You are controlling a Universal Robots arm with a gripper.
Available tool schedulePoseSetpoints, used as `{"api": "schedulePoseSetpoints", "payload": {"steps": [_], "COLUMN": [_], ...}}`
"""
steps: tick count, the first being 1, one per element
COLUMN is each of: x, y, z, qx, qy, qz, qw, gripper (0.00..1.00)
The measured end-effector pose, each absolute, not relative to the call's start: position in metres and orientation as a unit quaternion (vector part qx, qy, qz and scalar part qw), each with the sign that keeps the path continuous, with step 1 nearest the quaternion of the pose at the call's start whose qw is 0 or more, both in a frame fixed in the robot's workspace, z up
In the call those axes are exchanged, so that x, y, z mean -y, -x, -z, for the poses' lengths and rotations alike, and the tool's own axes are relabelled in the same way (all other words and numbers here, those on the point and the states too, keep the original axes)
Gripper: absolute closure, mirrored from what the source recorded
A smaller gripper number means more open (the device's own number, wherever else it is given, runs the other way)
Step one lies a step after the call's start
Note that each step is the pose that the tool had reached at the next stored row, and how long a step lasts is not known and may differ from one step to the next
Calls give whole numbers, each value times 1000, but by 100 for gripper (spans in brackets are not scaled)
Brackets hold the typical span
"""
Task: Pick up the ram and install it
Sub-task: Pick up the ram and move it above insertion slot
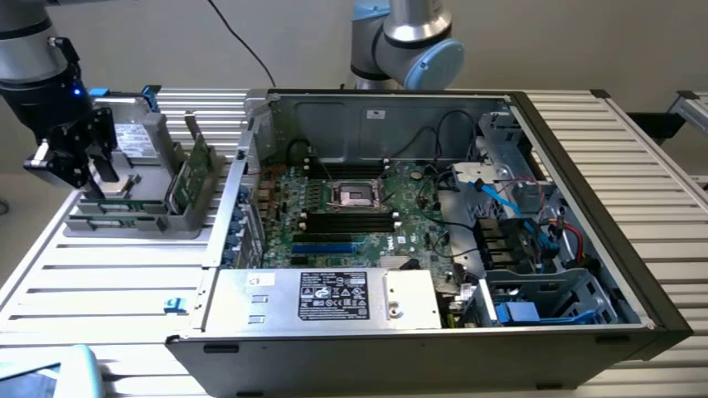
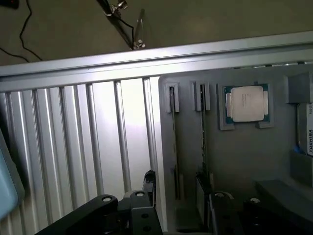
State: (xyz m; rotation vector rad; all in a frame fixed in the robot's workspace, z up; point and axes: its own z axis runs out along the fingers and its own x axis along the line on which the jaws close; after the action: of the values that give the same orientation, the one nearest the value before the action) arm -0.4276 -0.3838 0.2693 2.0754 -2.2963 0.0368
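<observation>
Two thin dark ram sticks stand on edge in slots of a grey parts tray (image 2: 244, 161); in the wrist view they are ram (image 2: 173, 142) and its neighbour (image 2: 203, 137). My gripper (image 2: 177, 196) hangs open just above the tray, one dark finger (image 2: 149, 180) to one side of the first stick, holding nothing. At the exterior view's left, the gripper (image 1: 98, 184) hovers over the tray (image 1: 83, 225), where green ram strips (image 1: 114, 204) lie below it. The motherboard's memory slots (image 1: 348, 220) sit in the open computer case.
A silver square processor chip (image 2: 247, 104) rests in the tray. A wider green card (image 1: 197, 172) stands upright at the tray's side nearest the case. The case (image 1: 575, 149) has tall metal walls, a power supply (image 1: 332, 298) at the front and cables at the exterior view's right.
</observation>
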Motion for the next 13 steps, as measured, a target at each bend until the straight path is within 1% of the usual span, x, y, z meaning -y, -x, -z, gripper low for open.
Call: {"api": "schedulePoseSetpoints", "payload": {"steps": [13], "x": [386], "y": [428], "z": [-246], "qx": [742], "qy": [-670], "qz": [-12], "qw": [23], "gripper": [55]}}
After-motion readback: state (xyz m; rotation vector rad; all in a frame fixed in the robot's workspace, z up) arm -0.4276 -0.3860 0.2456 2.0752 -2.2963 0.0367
